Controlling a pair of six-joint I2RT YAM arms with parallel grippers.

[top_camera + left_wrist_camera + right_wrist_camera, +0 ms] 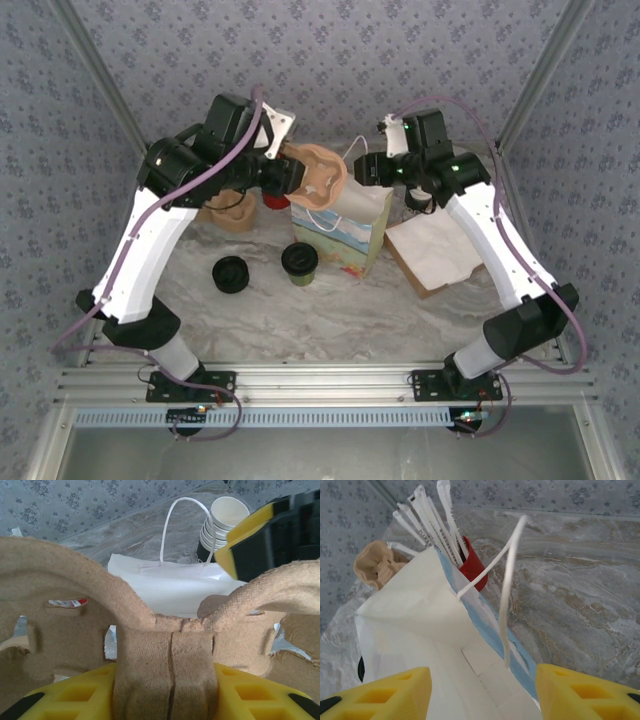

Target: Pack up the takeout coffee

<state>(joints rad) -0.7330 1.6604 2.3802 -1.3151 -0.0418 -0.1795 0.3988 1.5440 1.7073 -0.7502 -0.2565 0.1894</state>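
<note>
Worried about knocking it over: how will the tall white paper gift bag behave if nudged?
Likely tippy: the tall white paper gift bag stands upright on a narrow base. Its thin paper walls probably flex and crumple if pushed.

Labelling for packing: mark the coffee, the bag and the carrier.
coffee (300, 259), top view, on its black lid.
bag (350, 246), top view, on its printed front wall.
carrier (167, 672), left wrist view, on its centre post.

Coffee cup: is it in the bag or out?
Out: the cup stands upright on the table, beside the bag.
</note>
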